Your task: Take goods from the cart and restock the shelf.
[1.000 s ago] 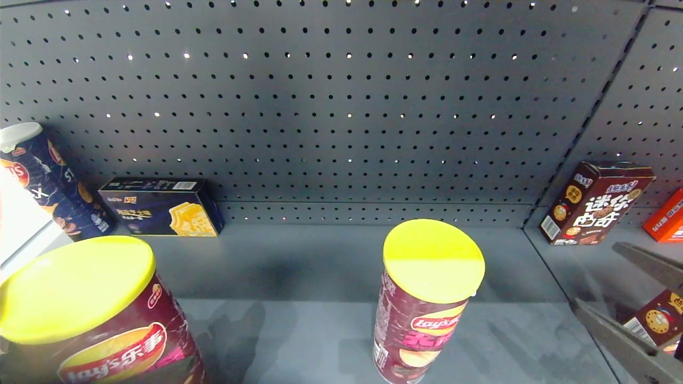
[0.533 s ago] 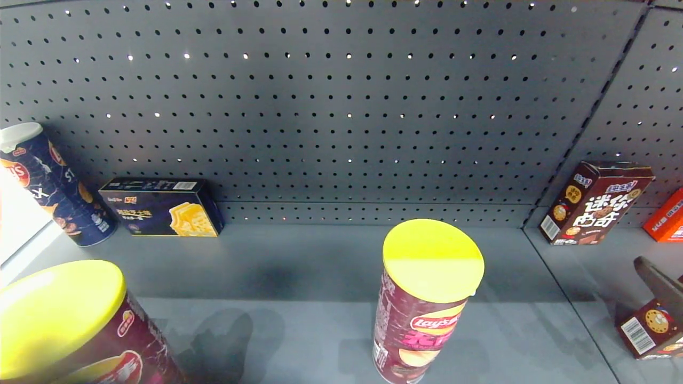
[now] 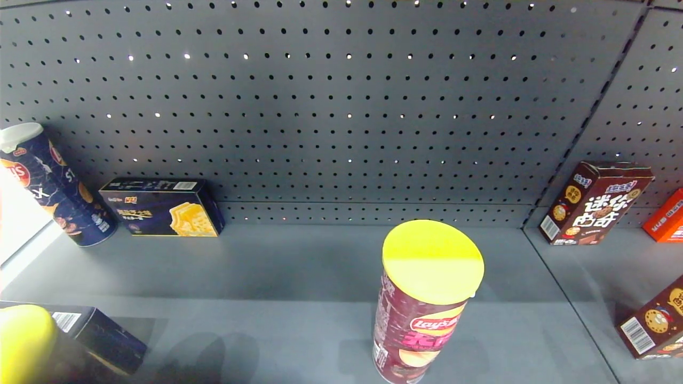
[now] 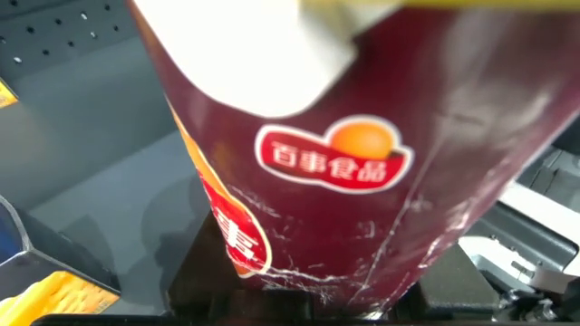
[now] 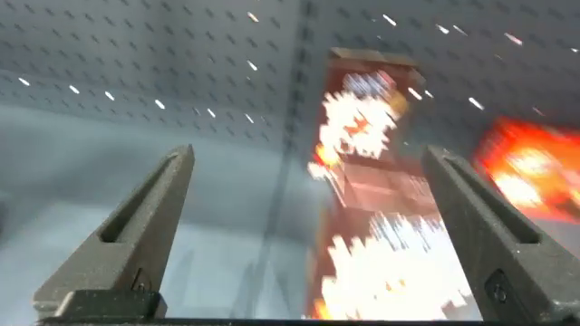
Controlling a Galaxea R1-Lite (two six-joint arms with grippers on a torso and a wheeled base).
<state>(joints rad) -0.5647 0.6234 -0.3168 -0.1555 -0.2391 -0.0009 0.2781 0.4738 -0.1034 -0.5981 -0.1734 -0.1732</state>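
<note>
Card-walled and maroon, the chip can (image 4: pixel 362 154) sits in my left fingers (image 4: pixel 462 281), which grip its lower body, though the can hides most of them. In the head view its yellow lid (image 3: pixel 24 341) faces up at the near left corner. I judge the long axis to be roughly upright and the can not yet set down. Just beyond it a dark box (image 3: pixel 101 338) lies flat near the front of the shelf (image 3: pixel 299 266); I cannot tell whether the two touch. My right fingers (image 5: pixel 136 235) are spread wide and hold nothing, pointing toward a blurred brown box (image 5: pixel 372 181) in the right-hand section. Farther in, a second can (image 3: pixel 427 298) of the same kind stands upright at centre front, well apart from the held one. The open shelf surface between that can and the dark box lies ahead and to the right of my left fingers, so the left arm is the nearer. Judgement: placement requires a vertical axis and clearance over the dark box. Against the back panel stand a blue can (image 3: pixel 48 181) and a navy cracker box (image 3: pixel 160 208).
</note>
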